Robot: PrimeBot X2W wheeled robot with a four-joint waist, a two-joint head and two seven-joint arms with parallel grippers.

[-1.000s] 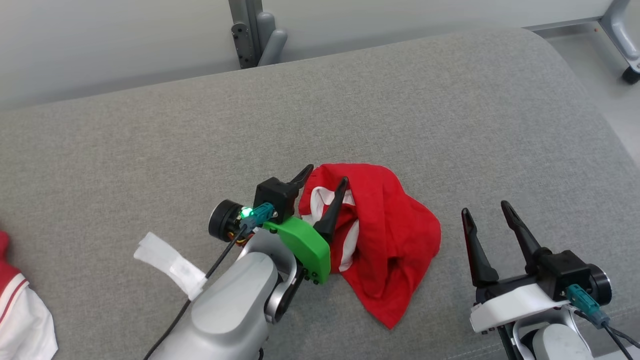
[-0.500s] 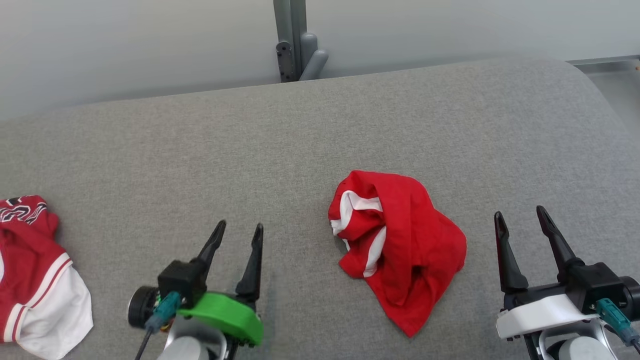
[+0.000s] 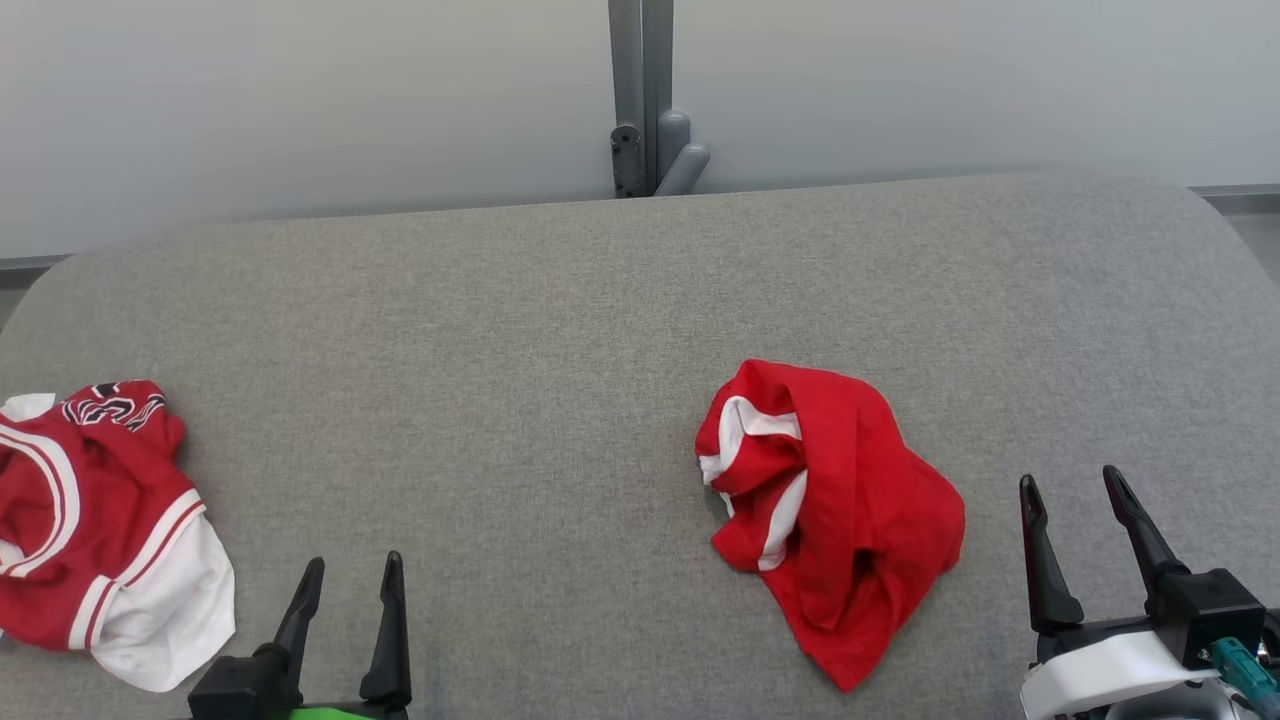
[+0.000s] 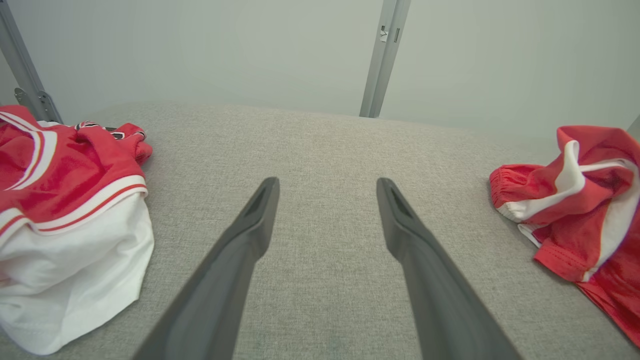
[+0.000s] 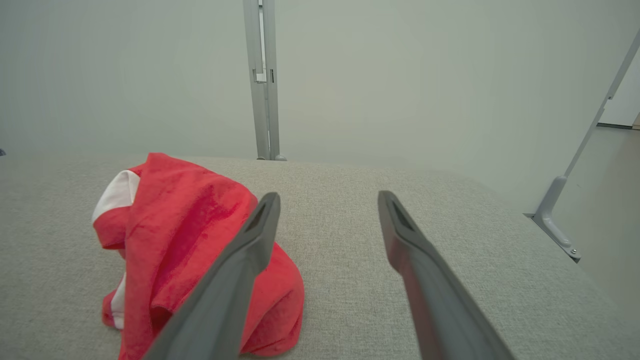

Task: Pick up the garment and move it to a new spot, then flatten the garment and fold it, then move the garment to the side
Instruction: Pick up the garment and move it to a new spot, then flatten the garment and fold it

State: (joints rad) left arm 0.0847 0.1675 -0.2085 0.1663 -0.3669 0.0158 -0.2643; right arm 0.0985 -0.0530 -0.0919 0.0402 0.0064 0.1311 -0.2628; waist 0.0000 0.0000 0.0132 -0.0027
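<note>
Grey fabric-covered tabletop under a pale wall, with a grey post standing behind the far edge.

From the head: garment, red with white trim, lying in a crumpled heap right of centre, touched by nothing. Left gripper low at the near edge, jaws wide and empty, well apart from the heap. Right gripper near the heap's right flank, likewise spread wide and holding nothing. Red-and-white jersey bunched at the far left edge, well clear of the heap.

From the left wrist: fingers pointing across bare cover. Garment off to the right, showing a gathered hem and white bands folded inward. Jersey close on the left.

From the right wrist: garment near and left of centre, partly hidden by one finger. Open tabletop ahead and to the right.

Judged as the flattening step, not yet begun. Better to seek two outer edges than to pinch the top of the heap: the gathered hem on the heap's left for the left gripper, the loose red tip at the near side for the right gripper. Pinch a single layer if possible, lift a little, draw apart toward the bare middle, then lay down and smooth outward. Keep pulls low and slow, since thin cloth would probably drag and bunch again on the coarse cover. Stay clear of the jersey.
</note>
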